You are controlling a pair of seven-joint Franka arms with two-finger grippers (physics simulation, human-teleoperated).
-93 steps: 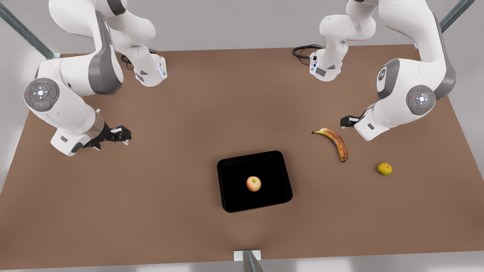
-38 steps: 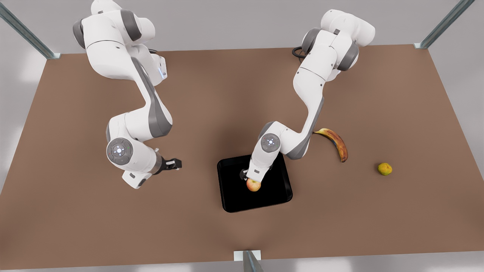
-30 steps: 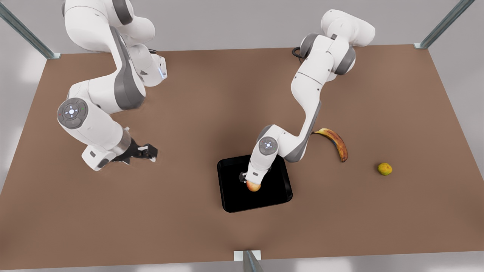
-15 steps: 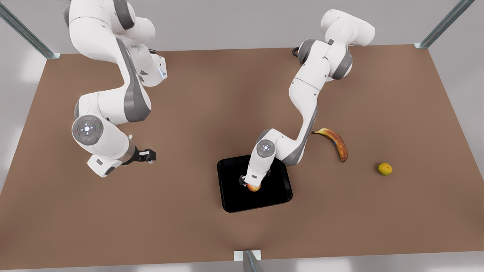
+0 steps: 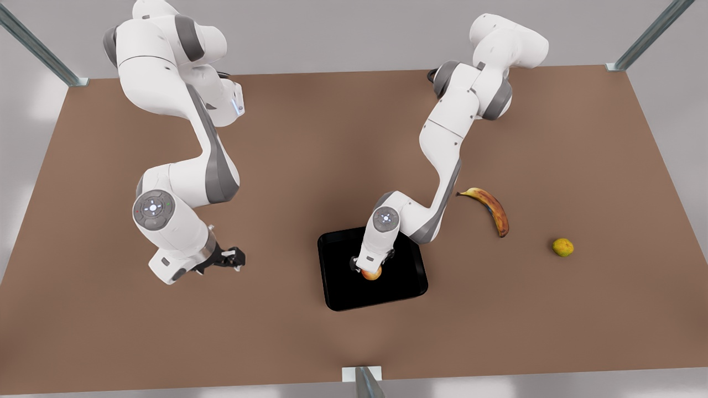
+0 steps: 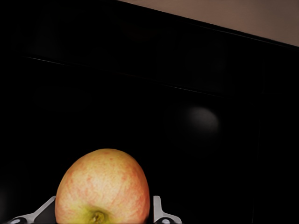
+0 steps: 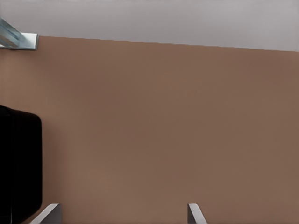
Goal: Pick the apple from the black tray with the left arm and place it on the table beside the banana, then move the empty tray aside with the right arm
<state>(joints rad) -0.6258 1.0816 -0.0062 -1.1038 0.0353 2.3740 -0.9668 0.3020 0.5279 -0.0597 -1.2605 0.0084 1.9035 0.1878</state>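
The apple sits near the middle of the black tray, which lies on the tabletop toward its near edge. The left end effector is right down on it; in the left wrist view its fingers flank the apple on both sides, close against the skin. Whether they are squeezing or just touching, I cannot tell.

So this is the grasp step, first leg of the job. The apple looks seated on the tray floor, not lifted.

Off to the front view's right lies the banana, well apart from the tray, with a small yellow-green fruit farther right.

The right end effector hangs high above bare tabletop to the front view's left of the tray, fingers spread and empty, waiting.

Next call, as I judge it: a firm pinch, a straight lift clear of the rim, then a carry right to set down beside the banana, not on it.
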